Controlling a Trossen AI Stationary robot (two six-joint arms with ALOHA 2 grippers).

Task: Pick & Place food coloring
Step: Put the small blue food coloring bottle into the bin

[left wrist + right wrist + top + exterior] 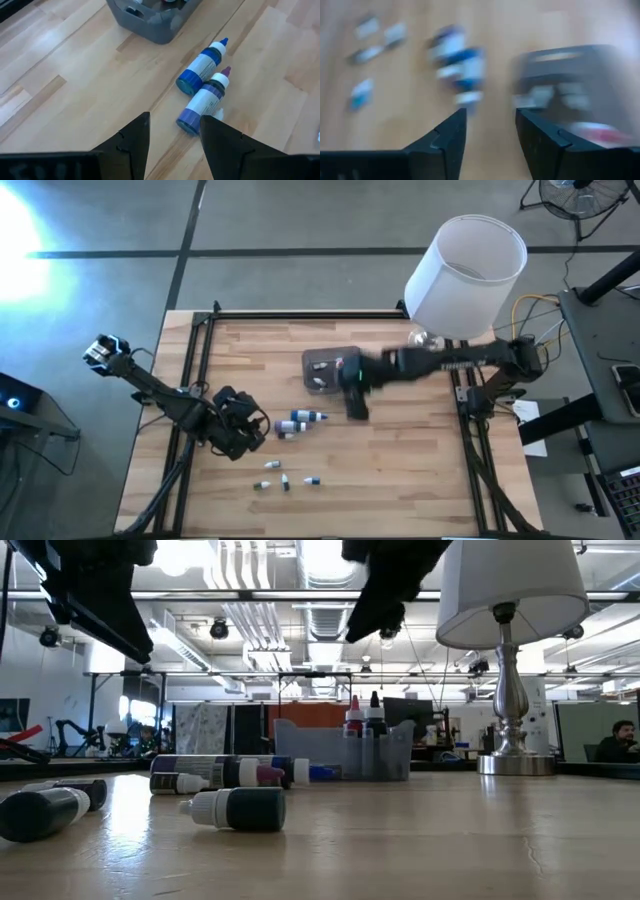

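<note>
Food coloring bottles lie on their sides on the wooden table: a cluster [300, 420] at mid-table and several tiny ones [285, 477] nearer the near edge. My left gripper [258, 430] hovers open and empty just left of the cluster; its wrist view shows a blue-capped bottle [202, 67] and a purple-tipped bottle [204, 100] ahead of the open gripper [172, 120]. My right gripper [357, 408] is open and empty beside the grey tub [330, 368], right of the cluster. The right wrist view is blurred, showing the open gripper [490, 112], bottles [460, 60] and the tub [570, 85].
The grey tub [345, 750] holds upright bottles, red- and black-capped. A lamp with a white shade [465, 275] stands at the table's far right corner, over the right arm. Black frame rails [195, 370] run along the table's left and right sides. Bare wood lies right of the bottles.
</note>
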